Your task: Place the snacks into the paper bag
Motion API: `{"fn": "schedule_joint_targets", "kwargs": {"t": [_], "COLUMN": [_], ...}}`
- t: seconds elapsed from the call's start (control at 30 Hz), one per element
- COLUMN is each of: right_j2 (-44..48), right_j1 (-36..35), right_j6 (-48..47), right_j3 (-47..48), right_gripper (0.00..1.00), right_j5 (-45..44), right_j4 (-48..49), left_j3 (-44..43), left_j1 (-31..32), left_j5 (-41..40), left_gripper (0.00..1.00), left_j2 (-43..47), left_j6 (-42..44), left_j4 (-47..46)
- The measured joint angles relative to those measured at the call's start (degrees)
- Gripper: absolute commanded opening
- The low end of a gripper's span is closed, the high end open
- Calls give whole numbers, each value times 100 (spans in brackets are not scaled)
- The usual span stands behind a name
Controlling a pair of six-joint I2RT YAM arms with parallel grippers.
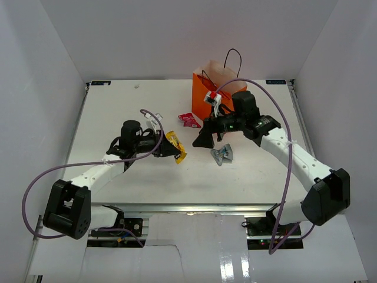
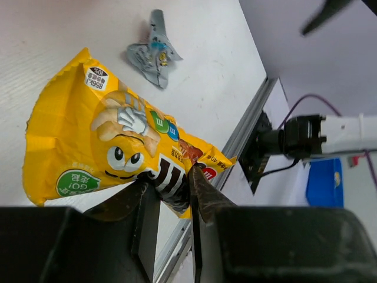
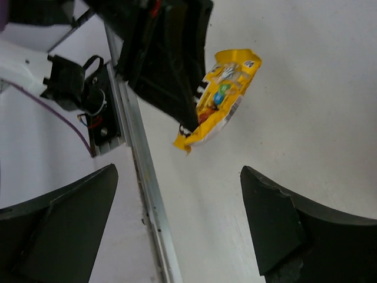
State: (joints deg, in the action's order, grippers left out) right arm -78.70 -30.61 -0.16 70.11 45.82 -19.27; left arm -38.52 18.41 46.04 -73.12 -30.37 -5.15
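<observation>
left jaws pinching one end of the yellow candy packet [image 2: 112, 141], around mid desk [image 1: 118, 106]. right jaws spread wide with nothing between them, in front of the orange paper bag [image 1: 203, 94], which stands upright at the back. silver-blue wrapper [image 1: 222, 155] lies near the right jaws. pink wrapper [image 1: 189, 120] just beside the bag.

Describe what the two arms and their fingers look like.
Both the left arm and right arm have white links between bulky black joints. A thin purple cable loops along each. The fingers are black, flat and wedge-shaped. A small green light glows on the right wrist.
</observation>
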Motion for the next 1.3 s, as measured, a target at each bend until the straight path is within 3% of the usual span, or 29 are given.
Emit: {"fn": "schedule_joint_targets", "kwargs": {"t": [0.13,0.3,0.4,0.43,0.7,1.03,1.17,1.27,1.3], "right_j2": [-343,-623,-715,-758,-883,-881,-881,-881,-881], "right_j1": [-175,-153,-153,-155,-170,-162,-149,-116,-101], "right_j6": [1193,2361,2916,3056,3718,3906,3895,3764,3657], "right_j3": [0,-188,-367,-402,-772,-999,-990,-933,-870], "right_gripper": [90,91,100,91,49,14,8,8,8], "right_j5": [-584,-691,-595,-562,-393,-374,-343,-280,-247], "right_j4": [363,905,1224,1314,1788,2052,2118,2109,2074], "left_j3": [52,59,66,66,17,-98,-140,-140,-140], "left_j1": [503,981,1213,1283,1534,1552,1552,1554,1558], "left_j5": [2,-11,-57,-66,-229,-245,-260,-297,-317], "left_gripper": [17,18,18,18,18,22,36,54,65], "left_j2": [195,284,278,262,-22,-70,-70,-61,-42], "left_j6": [317,463,463,461,439,367,334,321,323], "left_j4": [-127,-354,-468,-520,-704,-780,-815,-887,-909]}}
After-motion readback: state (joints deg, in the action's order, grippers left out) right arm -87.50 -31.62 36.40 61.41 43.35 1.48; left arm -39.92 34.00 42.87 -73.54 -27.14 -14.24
